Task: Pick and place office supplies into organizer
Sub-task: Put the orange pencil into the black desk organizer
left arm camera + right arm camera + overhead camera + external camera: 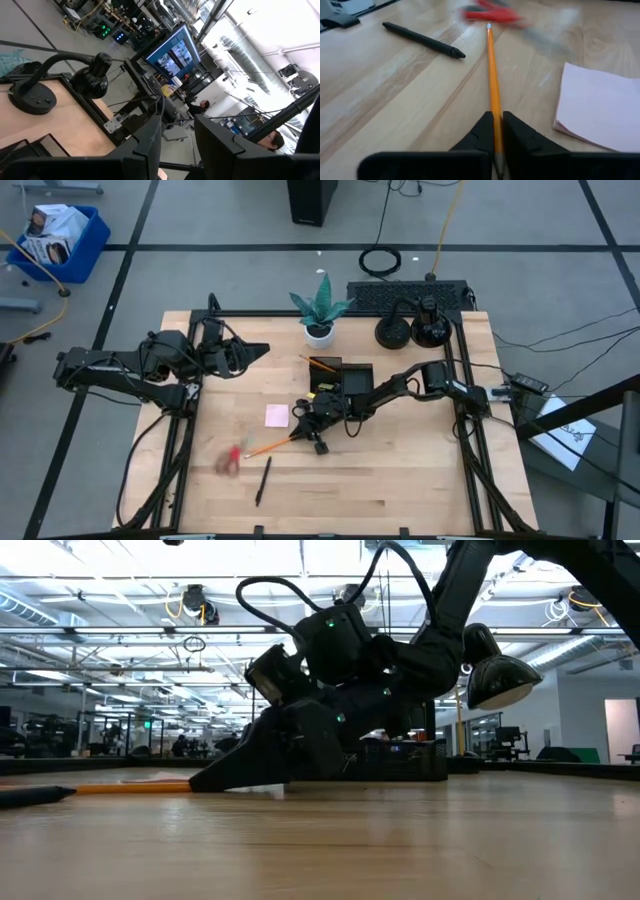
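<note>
Wood, from above: we see a pale wooden table (400,480) with the right gripper (312,436) low near its middle, at one end of an orange pencil (268,448) that lies flat and points toward the red scissors (228,462).
Supplies from above: a pink sticky pad (277,416) lies just beside the right gripper; a black pen (262,481) lies apart, nearer the table's front edge than the pencil.
Organizer from above: the black organizer (342,376) sits just behind the right gripper, with another pencil (318,364) leaning out of it; a potted plant (320,310) stands behind that.
Left arm from above: we see the left gripper (255,350) raised over the table's left side, away from the supplies.
Table level: the right gripper (235,775) is tipped down with its tip on the wood, the pencil (130,786) running out flat from it.
Left wrist: the left gripper (177,137) has its fingers a little apart with nothing between them, facing a round black base (32,97) and the room.
Right wrist: we see the right gripper (496,131) clenched on the pencil (492,75), which lies between the pen (422,40) and the sticky pad (600,107); the scissors (492,12) show blurred at its far end.
</note>
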Action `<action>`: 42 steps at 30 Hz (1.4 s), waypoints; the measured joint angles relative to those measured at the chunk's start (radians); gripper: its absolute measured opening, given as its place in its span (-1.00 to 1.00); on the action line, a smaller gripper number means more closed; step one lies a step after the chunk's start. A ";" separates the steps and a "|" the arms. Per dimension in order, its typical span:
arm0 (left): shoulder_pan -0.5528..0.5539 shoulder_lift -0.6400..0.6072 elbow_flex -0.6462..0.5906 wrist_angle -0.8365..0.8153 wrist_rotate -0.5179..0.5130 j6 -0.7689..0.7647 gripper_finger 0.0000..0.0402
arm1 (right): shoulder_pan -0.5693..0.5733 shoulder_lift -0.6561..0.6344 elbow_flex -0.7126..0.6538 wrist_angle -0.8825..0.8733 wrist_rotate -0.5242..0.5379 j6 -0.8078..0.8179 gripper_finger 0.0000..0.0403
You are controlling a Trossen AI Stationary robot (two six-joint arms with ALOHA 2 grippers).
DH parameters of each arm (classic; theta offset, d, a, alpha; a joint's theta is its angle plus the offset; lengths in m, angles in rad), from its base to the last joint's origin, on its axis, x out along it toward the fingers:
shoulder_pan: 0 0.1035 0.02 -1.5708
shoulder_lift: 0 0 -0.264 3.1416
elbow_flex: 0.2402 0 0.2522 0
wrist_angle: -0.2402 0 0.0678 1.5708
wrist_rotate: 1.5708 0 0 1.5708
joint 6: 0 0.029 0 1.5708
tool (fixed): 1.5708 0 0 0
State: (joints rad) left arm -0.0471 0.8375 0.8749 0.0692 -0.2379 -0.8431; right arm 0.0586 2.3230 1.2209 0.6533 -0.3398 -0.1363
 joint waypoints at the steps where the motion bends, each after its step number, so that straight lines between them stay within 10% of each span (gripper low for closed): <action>1: 0.000 0.000 0.000 0.000 0.000 0.004 -0.40 | 0.000 0.000 0.000 0.000 -0.001 0.010 -0.94; 21: 0.005 0.000 0.000 0.002 -0.007 0.027 -0.40 | 0.004 -0.088 -0.006 0.108 0.026 0.147 -0.93; 42: 0.007 -0.119 0.001 0.355 -0.079 0.454 -0.40 | -0.012 -0.479 -0.006 -0.109 0.110 0.146 -0.93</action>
State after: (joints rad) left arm -0.0399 0.7181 0.8757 0.4242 -0.3172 -0.3893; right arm 0.0464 1.8443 1.2152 0.5439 -0.2302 0.0095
